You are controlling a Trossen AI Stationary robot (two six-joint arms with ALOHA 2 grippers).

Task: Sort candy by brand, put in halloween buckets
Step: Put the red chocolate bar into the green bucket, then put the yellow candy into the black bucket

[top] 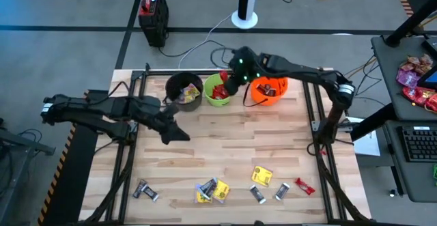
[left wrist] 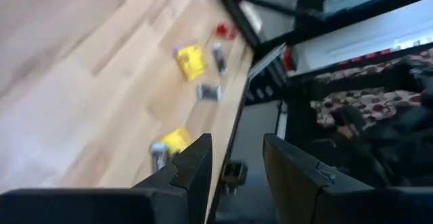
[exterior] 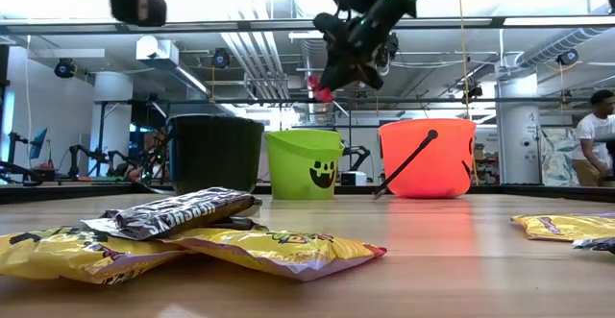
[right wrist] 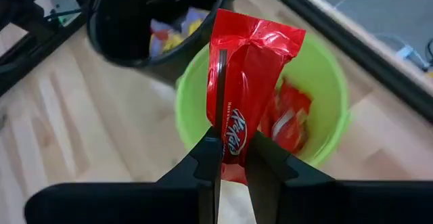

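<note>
Wooden table (top: 225, 144), near edge cut off in the high view. At the far edge, three buckets in a row: black bucket (top: 183, 91) with yellow and pale wrappers inside, labels too blurred to read; green bucket (top: 218, 91) with red packets inside, half covered from above by the right arm; orange bucket (top: 269, 91) with dark pieces inside, hard to make out. Painted face on the green bucket in the low view; black handle leaning across the orange one. Right pincer (right wrist: 230, 153) above the green bucket, pressed together on a red bar (right wrist: 245, 82), white "KitKat" lettering partly hidden between the fingers. Left pincer (top: 176, 134) over the table's left middle, just in front of the black bucket, fingers spread, nothing between them. Loose candy along the near edge: yellow packets (top: 261, 176), silver bars (top: 145, 190), one red piece (top: 304, 186), writing too small from above. Close to the low camera, yellow packets and a dark bar reading "HERSHEY'S" (exterior: 183, 212), edges cut off.
</note>
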